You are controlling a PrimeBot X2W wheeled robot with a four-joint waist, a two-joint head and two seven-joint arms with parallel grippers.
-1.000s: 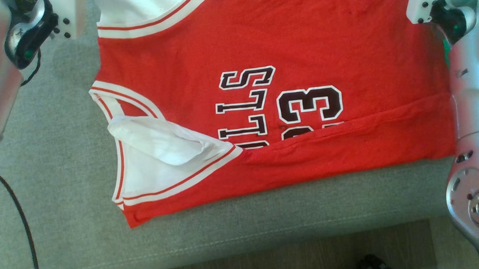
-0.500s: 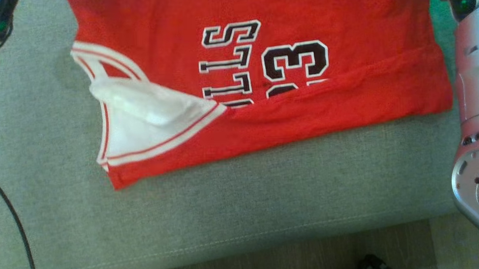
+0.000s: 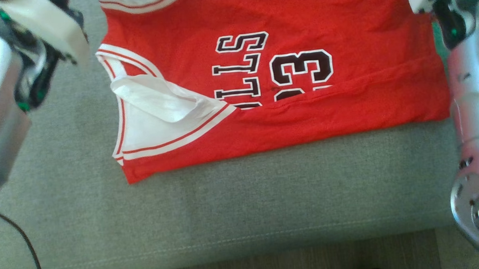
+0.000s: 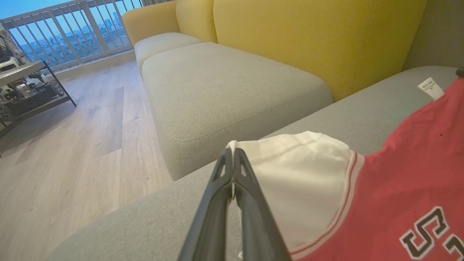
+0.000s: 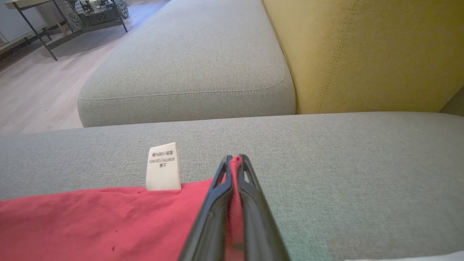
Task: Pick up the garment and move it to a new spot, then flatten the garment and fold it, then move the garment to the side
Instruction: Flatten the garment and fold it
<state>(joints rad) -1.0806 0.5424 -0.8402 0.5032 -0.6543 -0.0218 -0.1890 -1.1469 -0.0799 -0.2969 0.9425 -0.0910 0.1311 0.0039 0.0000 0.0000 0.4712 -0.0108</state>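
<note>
**Both grippers pinch the jersey's far edge on the grey seat**

At the far left of the head view a black cable (image 3: pixel 24 241) trails over the seat (image 3: pixel 246 207) below the pale left arm (image 3: pixel 0 120). In the left wrist view the left gripper (image 4: pixel 232 152) has its 2 fingers pressed together on a white fold of the jersey (image 3: pixel 340 29), holding that corner just above the cushion. Wooden floor (image 4: pixel 72 152) and a yellow back (image 4: pixel 308 43) lie beyond it.

The jersey is spread across the seat, red side up, with its armholes to the left. The near armhole is edged in white with thin red stripes, and a crumpled white flap lies across it. Right of that, black letters outlined in white read sideways beside a large 3. The near long edge is folded over onto the front, hiding the lower part of the lettering and most of a 2nd digit. The fold runs to the jersey's right end, which stops beside the right arm (image 3: pixel 473 112).

In the right wrist view a white label (image 5: pixel 164 166) stands up from the red edge. Just right of it, the right gripper (image 5: pixel 235 157) is clamped narrow on a pinch of red cloth that shows between its fingertips, low over the grey cushion.
</note>
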